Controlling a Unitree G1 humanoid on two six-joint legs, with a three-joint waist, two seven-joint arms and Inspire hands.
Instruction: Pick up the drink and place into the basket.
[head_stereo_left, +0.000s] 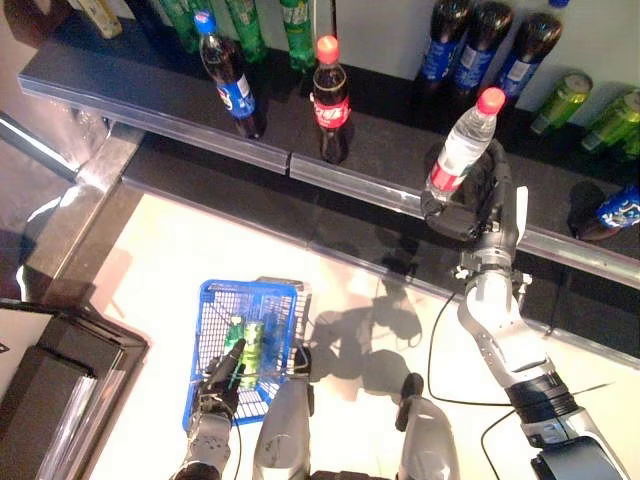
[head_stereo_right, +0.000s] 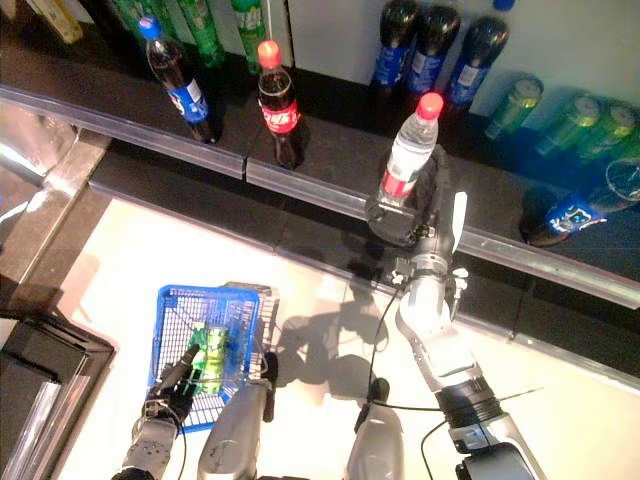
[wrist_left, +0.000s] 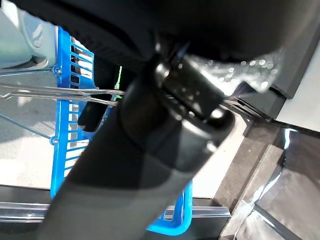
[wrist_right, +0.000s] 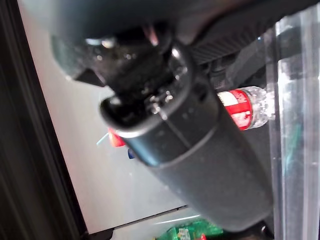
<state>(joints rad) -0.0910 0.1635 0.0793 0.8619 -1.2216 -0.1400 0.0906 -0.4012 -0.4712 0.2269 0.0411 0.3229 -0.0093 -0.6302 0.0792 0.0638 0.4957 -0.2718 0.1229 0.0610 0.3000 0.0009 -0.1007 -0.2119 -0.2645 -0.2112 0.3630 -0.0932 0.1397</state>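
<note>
A clear water bottle (head_stereo_left: 462, 145) with a red cap and red label stands tilted at the front of the dark shelf (head_stereo_left: 380, 140). My right hand (head_stereo_left: 470, 212) is open round its lower part; the bottle also shows past the thumb in the right wrist view (wrist_right: 245, 107). My left hand (head_stereo_left: 222, 375) is shut on the thin wire handles (wrist_left: 60, 92) of the blue basket (head_stereo_left: 210, 300), which hangs low at the left. A green can (head_stereo_left: 250, 345) lies inside the basket.
On the shelf stand a blue-labelled cola bottle (head_stereo_left: 232, 85), a red-labelled cola bottle (head_stereo_left: 330, 100), dark bottles (head_stereo_left: 480, 50) and green bottles (head_stereo_left: 240, 25) behind. Green cans (head_stereo_left: 560, 100) and a blue-labelled cola bottle are at the right. A metal rail (head_stereo_left: 350, 180) edges the shelf. A dark box (head_stereo_left: 50, 390) sits lower left.
</note>
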